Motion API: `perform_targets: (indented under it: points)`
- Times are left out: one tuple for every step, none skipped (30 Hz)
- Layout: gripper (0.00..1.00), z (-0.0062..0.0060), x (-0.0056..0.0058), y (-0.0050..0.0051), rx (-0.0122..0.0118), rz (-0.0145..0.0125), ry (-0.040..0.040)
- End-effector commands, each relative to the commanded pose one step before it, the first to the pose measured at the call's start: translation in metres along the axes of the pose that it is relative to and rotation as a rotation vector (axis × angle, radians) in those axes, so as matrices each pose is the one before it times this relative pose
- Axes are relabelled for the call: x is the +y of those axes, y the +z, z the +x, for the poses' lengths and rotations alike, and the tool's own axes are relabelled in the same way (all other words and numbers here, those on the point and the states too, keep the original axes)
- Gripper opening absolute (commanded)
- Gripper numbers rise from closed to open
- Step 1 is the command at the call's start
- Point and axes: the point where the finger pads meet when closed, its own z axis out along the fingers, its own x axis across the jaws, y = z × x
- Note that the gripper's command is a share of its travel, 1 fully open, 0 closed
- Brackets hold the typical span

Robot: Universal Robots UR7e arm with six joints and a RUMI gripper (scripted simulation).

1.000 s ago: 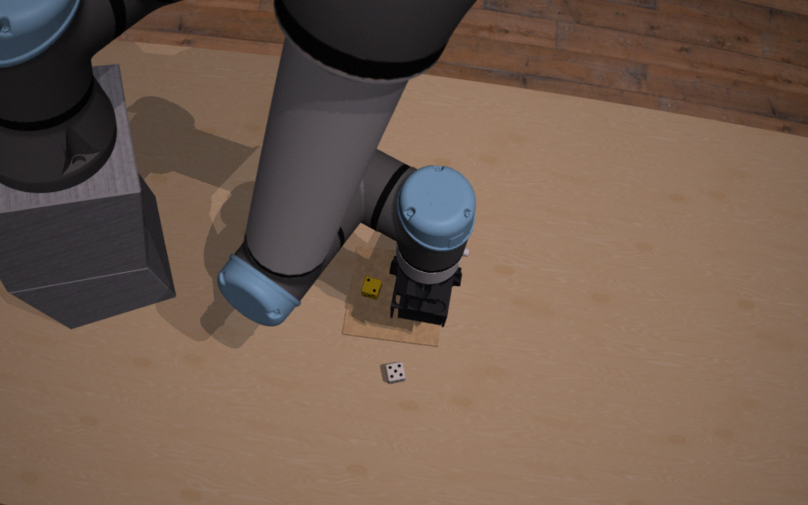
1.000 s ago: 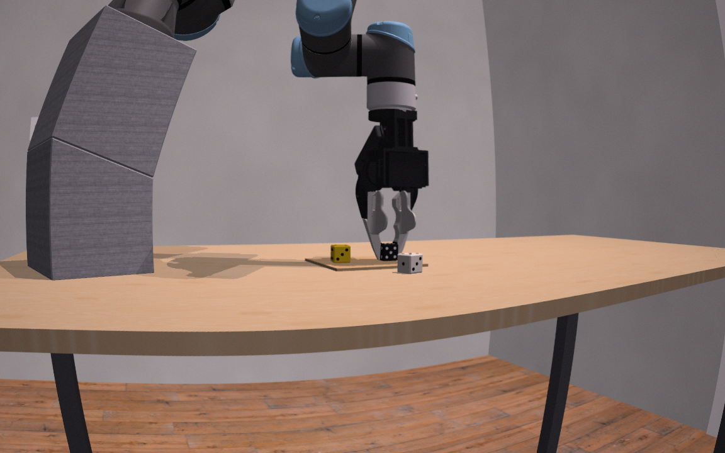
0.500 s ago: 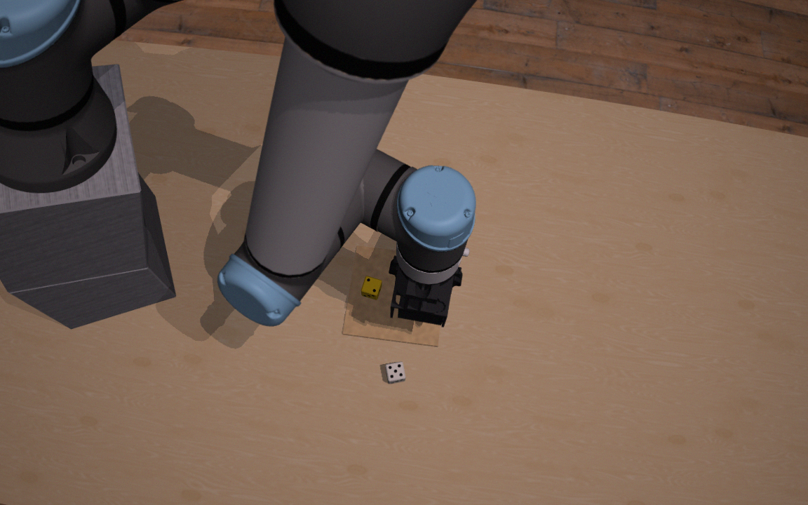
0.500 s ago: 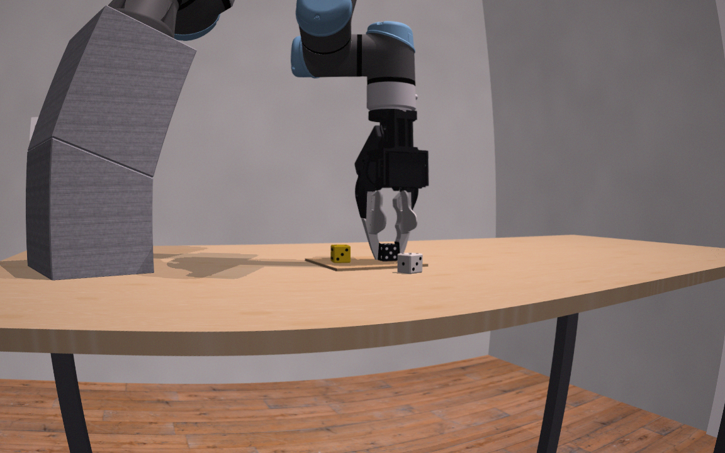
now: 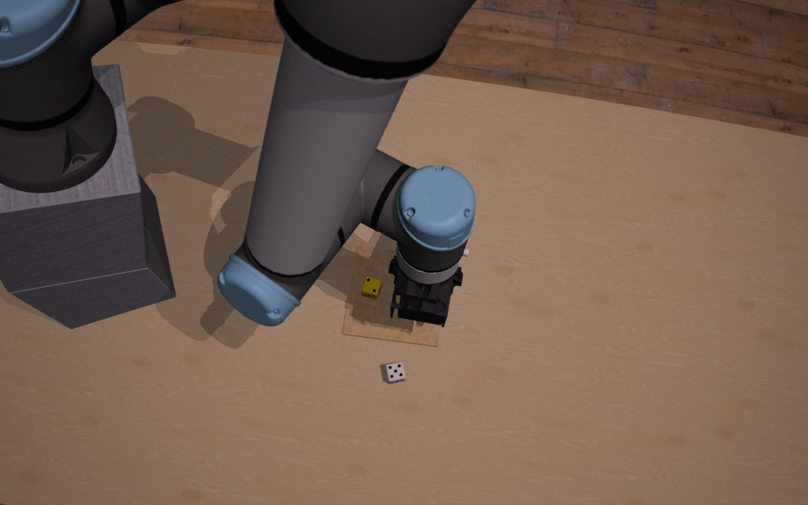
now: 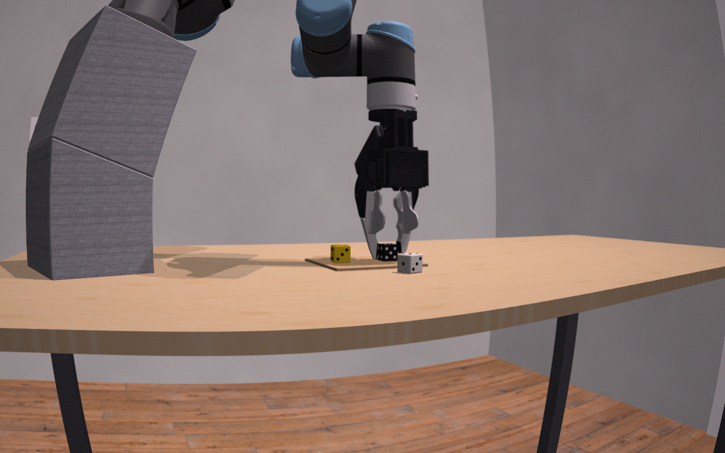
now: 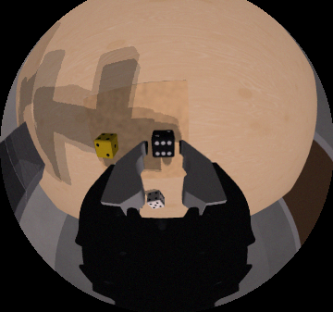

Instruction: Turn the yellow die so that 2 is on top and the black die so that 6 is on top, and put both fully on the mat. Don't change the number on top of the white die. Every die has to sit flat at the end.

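At left, the yellow die (image 5: 371, 287) (image 6: 340, 253) (image 7: 106, 145) sits on the mat (image 5: 360, 326) (image 6: 320, 261) (image 7: 157, 94), 2 up. It looks flat and finished; the main threat would be a stray sideways swing of the tool (image 5: 419, 313) (image 6: 389, 251) (image 7: 163, 147) knocking it over or dragging it towards the left edge.

Nearer, between the other two from left to right in the top view, the white die (image 5: 395, 372) (image 6: 410, 263) (image 7: 155, 199) lies off the mat on the counter (image 5: 583, 376) (image 6: 241, 304) (image 7: 231, 48), 5 up. Withdrawing low over the near side could clip it and change that number.

At right, the black die (image 6: 389, 251) (image 7: 163, 143) stands on the mat between the fingers, 6 up as the wrist view shows it. The tool is partly open, with a slim gap on either side, and grips nothing. Lifting before the fingers spread further could snag a side and tip the die; opening off-centre could shove it towards the right edge. A straight, slow rise seems safest.
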Motion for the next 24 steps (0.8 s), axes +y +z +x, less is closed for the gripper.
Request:
perform_targets:
  points:
    - [0.24,0.00047,0.00010,-0.00180,0.00111,-0.00032,-0.00013]
    - [0.24,0.00000,0.00000,-0.00102,0.00000,0.00000,0.00000]
    - [0.24,0.00000,0.00000,-0.00135,0.00000,0.00000,0.00000]
    - [0.24,0.00000,0.00000,-0.00168,0.00000,0.00000,0.00000]
    - [0.24,0.00000,0.00000,-0.00202,0.00000,0.00000,0.00000]
    - [0.24,-0.00001,0.00000,-0.00236,0.00000,0.00000,0.00000]
    - [0.24,0.00000,0.00000,-0.00268,0.00000,0.00000,0.00000]
    - [0.24,0.00000,0.00000,-0.00298,0.00000,0.00000,0.00000]
    - [0.24,-0.00001,0.00000,-0.00326,0.00000,0.00000,0.00000]
    - [0.24,0.00001,0.00000,-0.00351,0.00000,0.00000,0.00000]
    - [0.24,0.00000,0.00000,0.00000,0.00000,0.00000,0.00000]
    - [0.24,0.00000,0.00000,0.00000,0.00000,0.00000,0.00000]
    - [0.24,0.00000,0.00000,-0.00372,0.00000,0.00000,0.00000]
    - [0.24,0.00000,0.00000,-0.00390,0.00000,0.00000,0.00000]
    - [0.24,0.00000,0.00000,-0.00404,0.00000,0.00000,0.00000]
    - [0.24,0.00000,0.00000,-0.00414,0.00000,0.00000,0.00000]
    - [0.24,0.00000,0.00000,-0.00419,0.00000,0.00000,0.00000]
    - [0.24,0.00000,0.00000,-0.00420,0.00000,0.00000,0.00000]
    - [0.24,0.00000,0.00000,-0.00418,0.00000,0.00000,0.00000]
    - [0.24,0.00000,0.00000,-0.00411,0.00000,0.00000,0.00000]
    - [0.24,0.00000,0.00000,-0.00400,0.00000,0.00000,0.00000]
    - [0.24,0.00000,0.00000,-0.00386,0.00000,0.00000,0.00000]
    - [0.24,-0.00001,0.00000,-0.00368,0.00000,0.00000,0.00000]
    - [0.24,0.00001,0.00000,-0.00347,0.00000,0.00000,0.00000]
